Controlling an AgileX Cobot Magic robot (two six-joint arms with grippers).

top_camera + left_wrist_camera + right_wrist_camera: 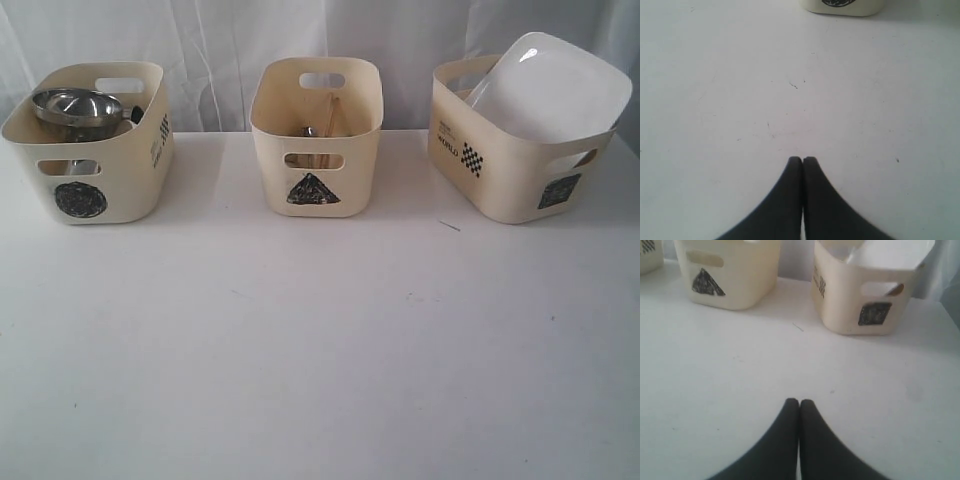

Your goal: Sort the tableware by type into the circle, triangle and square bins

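In the exterior view a white table (320,350) is seen before a pale curtain (220,40). Three cream bins are lined up along the far side. In the circle bin (125,190), on the left, a steel bowl (75,105) is seen at the top of other steel ware that cannot be made out. Wooden chopsticks (332,115) are propped inside the triangle bin (362,170) in the middle. A large white squarish plate (550,90) is leaned in the square bin (500,170) on the right and rises above its rim.

In the left wrist view the left gripper (802,161) is held low over bare, lightly flecked tabletop. Its dark fingers (790,190) are pressed tip to tip, and nothing is held. Only the foot of the circle bin (842,6) is shown beyond.

In the right wrist view the right gripper (799,403) is likewise pointed across the table at the triangle bin (740,280) and the square bin (840,305). Its jaws are closed together on nothing, well short of both bins.
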